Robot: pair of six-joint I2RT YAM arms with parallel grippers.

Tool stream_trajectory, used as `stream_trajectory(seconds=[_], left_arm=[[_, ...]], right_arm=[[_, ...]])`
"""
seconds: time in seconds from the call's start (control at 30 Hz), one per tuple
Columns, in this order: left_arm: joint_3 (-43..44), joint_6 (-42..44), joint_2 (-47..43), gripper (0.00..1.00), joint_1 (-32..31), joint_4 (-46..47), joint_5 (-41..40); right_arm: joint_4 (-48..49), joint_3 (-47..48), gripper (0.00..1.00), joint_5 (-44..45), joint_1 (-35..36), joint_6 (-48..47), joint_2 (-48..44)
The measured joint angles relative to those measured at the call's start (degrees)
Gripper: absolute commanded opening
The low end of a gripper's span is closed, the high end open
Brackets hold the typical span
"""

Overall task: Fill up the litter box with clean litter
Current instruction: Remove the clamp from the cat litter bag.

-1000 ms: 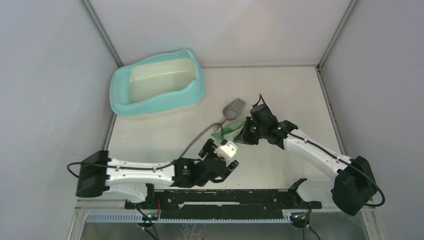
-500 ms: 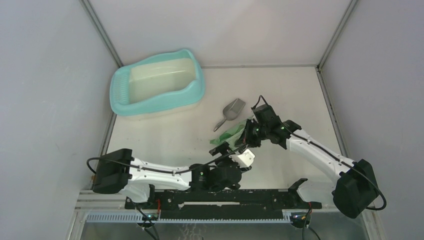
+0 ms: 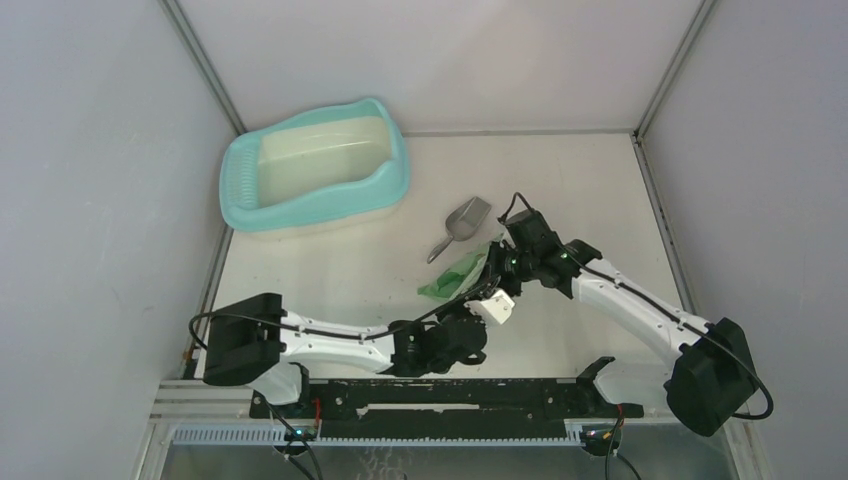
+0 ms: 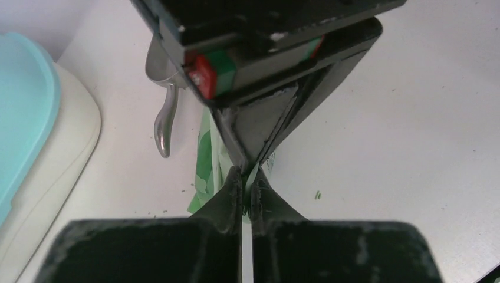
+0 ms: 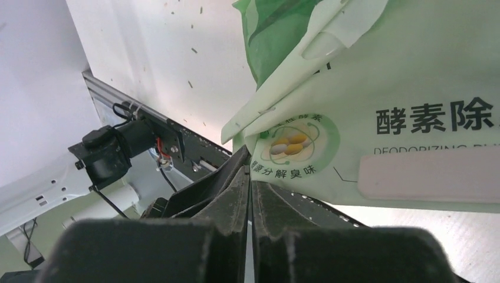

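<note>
The turquoise litter box [image 3: 300, 212] stands at the far left, its pale inside bare; its rim [image 4: 23, 112] shows in the left wrist view. The litter is hidden. A flat green printed bag [image 3: 452, 277] hangs between both grippers mid-table. My right gripper [image 3: 499, 266] is shut on the bag's [image 5: 383, 88] lower corner, and in its own view that gripper [image 5: 250, 168] has its jaws pressed together on the film. My left gripper [image 3: 490, 297] is shut on the bag's thin edge [image 4: 206, 171], and in its own view it [image 4: 243, 180] sits tip to tip with the right fingers.
A grey metal scoop [image 3: 462, 222] lies on the table just beyond the bag, handle toward the arms; the left wrist view shows it too [image 4: 165, 118]. Small dark specks dot the tabletop. Grey walls close in both sides and the back.
My left arm has swung right to the bag, and its jaws went from open to shut on the bag's edge. The right gripper still holds the bag, shifted slightly.
</note>
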Motion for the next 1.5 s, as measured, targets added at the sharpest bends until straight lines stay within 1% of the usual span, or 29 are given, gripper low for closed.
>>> stream_trajectory(seconds=[0.03, 0.13, 0.27, 0.37, 0.47, 0.53, 0.57, 0.63, 0.77, 0.87, 0.93, 1.03, 1.07, 1.1, 1.13, 1.33, 1.5], left_arm=[[0.0, -0.1, -0.2, 0.0, 0.2, 0.1, 0.7], [-1.2, -0.7, -1.7, 0.0, 1.3, 1.4, 2.8], [-3.7, -2.6, -3.9, 0.0, 2.7, 2.8, 6.3], [-6.3, -4.0, -4.8, 0.0, 3.3, 2.9, 8.4], [-7.4, -4.7, -5.7, 0.0, 3.7, 2.6, 9.8], [-7.4, -5.0, -6.2, 0.0, 3.8, 2.7, 10.4], [-7.4, -5.1, -6.4, 0.0, 3.9, 2.7, 10.9], [-7.4, -5.1, -6.8, 0.0, 4.1, 2.6, 11.4], [-7.4, -5.5, -8.0, 0.0, 4.5, 1.9, 12.9], [-7.4, -5.5, -9.6, 0.0, 4.6, 1.0, 13.9], [-7.4, -5.5, -11.0, 0.0, 4.8, 0.4, 14.4], [-7.4, -5.6, -13.1, 0.0, 5.1, -0.5, 15.3], [-7.4, -5.8, -13.8, 0.0, 5.2, -0.8, 15.5], [-7.4, -5.9, -14.4, 0.0, 5.3, -1.0, 15.8], [-7.4, -6.0, -14.8, 0.0, 5.4, -1.1, 15.9], [-7.4, -7.0, -15.5, 0.0, 5.5, -1.3, 17.6], [-7.4, -7.9, -15.5, 0.0, 5.5, -1.2, 18.9]], right_arm=[[-0.4, 0.2, 0.27, 0.2, -0.1, -0.1, 0.0], [-1.5, 0.8, 0.44, 0.3, -1.0, -1.2, 0.0], [-3.0, 1.9, 0.5, -1.8, -4.7, -1.7, -1.3], [-3.6, 3.4, 0.51, -2.9, -10.6, -1.9, -6.1], [-4.6, 4.5, 0.48, -2.3, -15.8, -1.7, -10.7], [-6.8, 5.0, 0.48, -1.9, -19.1, -1.5, -12.8], [-7.8, 5.1, 0.49, -1.9, -20.0, -1.4, -13.3], [-10.1, 4.7, 0.54, -2.0, -21.1, -1.1, -13.8], [-12.5, -0.5, 0.62, -3.1, -21.5, 0.7, -17.5], [-14.5, -3.7, 0.63, -4.1, -22.5, 2.1, -20.4], [-15.4, -5.1, 0.64, -5.4, -24.7, 2.9, -21.6], [-15.7, -5.9, 0.66, -7.0, -27.7, 3.8, -21.8], [-15.7, -6.0, 0.71, -7.3, -28.5, 4.0, -21.8], [-15.7, -6.1, 0.79, -7.6, -29.0, 4.3, -21.8], [-15.7, -6.1, 0.8, -7.8, -29.4, 4.6, -21.7], [-13.7, -6.6, 0.8, -8.3, -30.7, 6.2, -18.3], [-11.3, -7.0, 0.74, -8.0, -30.9, 7.4, -15.3]])
